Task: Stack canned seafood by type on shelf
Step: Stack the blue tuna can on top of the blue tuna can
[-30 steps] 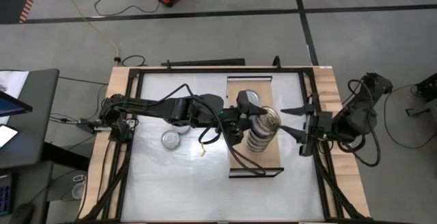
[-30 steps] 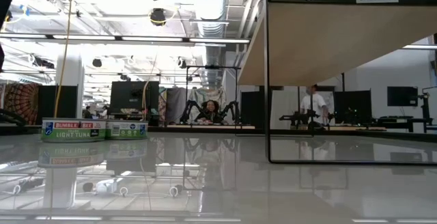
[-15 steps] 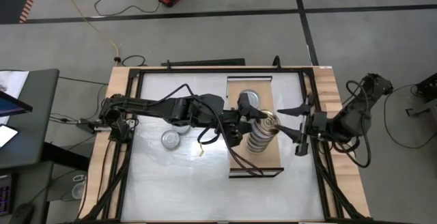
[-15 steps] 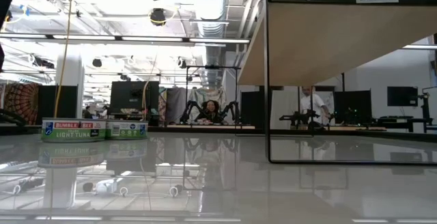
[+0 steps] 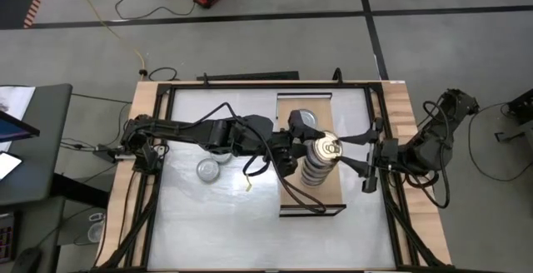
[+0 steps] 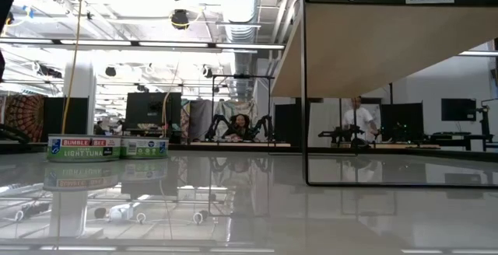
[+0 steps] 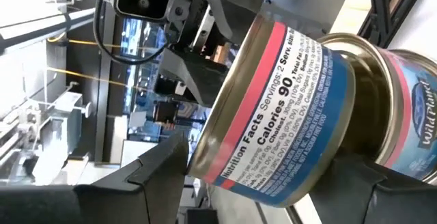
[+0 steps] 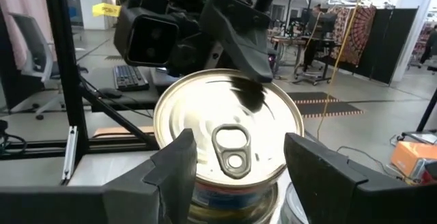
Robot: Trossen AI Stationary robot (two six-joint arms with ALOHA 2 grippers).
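From above, the left hand [image 5: 310,146] grips the top tin [image 5: 323,148] of a tall stack on the shelf [image 5: 333,196]. The right hand [image 5: 360,158] waits open beside it. Low down, two tins [image 6: 106,147] sit on the worktop [image 6: 249,208].

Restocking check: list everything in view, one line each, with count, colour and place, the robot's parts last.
Shelf: one, light wood with thin dark frame, table centre.
Tin stack: one tall stack, silver sides, on the shelf; exact count unclear.
Top tin: one, gold pull-tab lid, red and blue label, on the stack.
Single tin: one, silver lid, on the shelf behind the stack.
Loose tins: two, silver lids, on the tabletop left of the shelf.
Labelled tins: two, green-banded, low view's left.
Left gripper: one, dark, part open on the top tin.
Right gripper: one, dark, open beside the stack.
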